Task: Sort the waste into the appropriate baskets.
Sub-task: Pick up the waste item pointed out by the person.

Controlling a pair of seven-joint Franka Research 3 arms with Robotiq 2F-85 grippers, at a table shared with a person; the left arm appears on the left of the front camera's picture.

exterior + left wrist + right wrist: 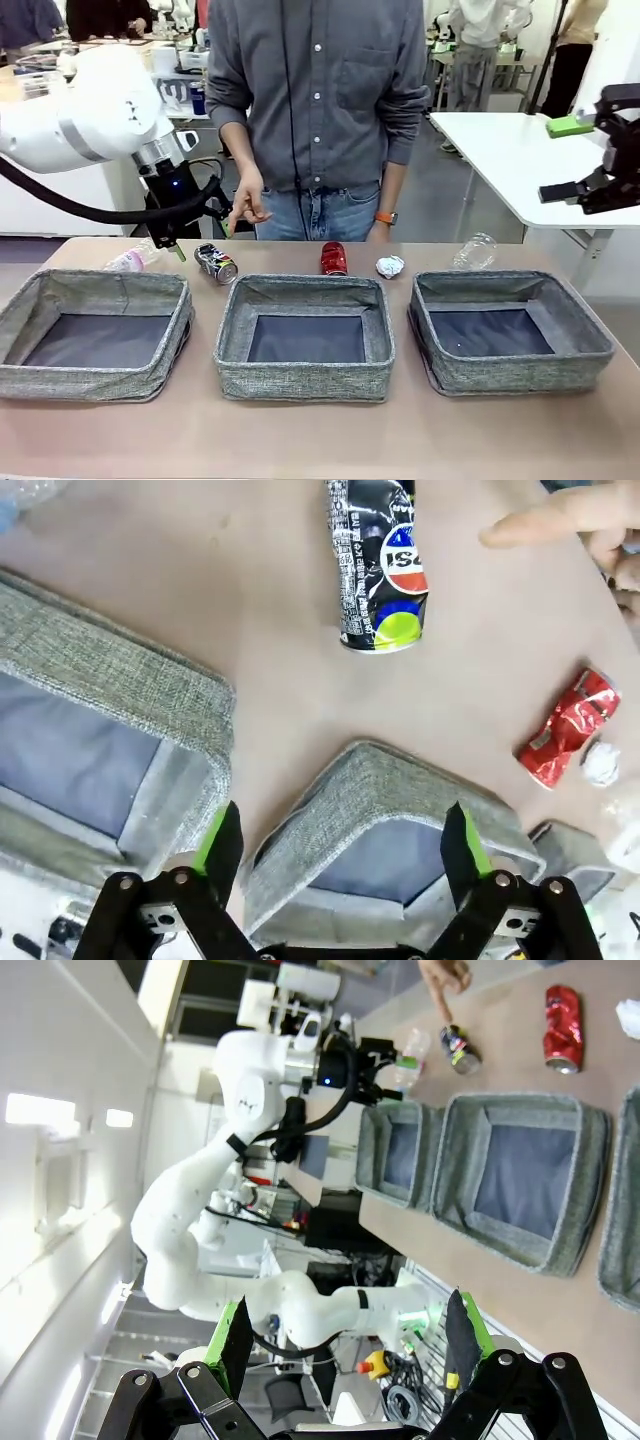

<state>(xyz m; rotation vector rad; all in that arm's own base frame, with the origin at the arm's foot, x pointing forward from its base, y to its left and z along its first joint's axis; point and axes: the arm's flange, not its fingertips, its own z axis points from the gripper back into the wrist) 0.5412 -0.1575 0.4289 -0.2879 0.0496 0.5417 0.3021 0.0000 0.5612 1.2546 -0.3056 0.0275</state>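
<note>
Waste lined up behind three baskets
Left basket [92,381], middle basket [303,383] and right basket [520,373] stand in a row. Along the table's [320,440] far edge lie a clear bottle [130,260], dark printed can [216,264], red can [334,258], foil ball [390,266] and second bottle [474,250]. The left gripper [201,239] hovers with jaws apart just left of the dark printed can.

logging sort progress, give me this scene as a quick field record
baskets: three grey woven fabric bins in a row: left basket, middle basket, right basket
waste: all on the brown table behind them, from the robot's left: left clear plastic bottle, dark printed can, crushed red can, silver foil ball, right clear plastic bottle
left gripper: open, holding nothing, hovering near the dark printed can
right gripper: open, holding nothing, raised at the right
person's hand: fingers out near the dark printed can
</note>
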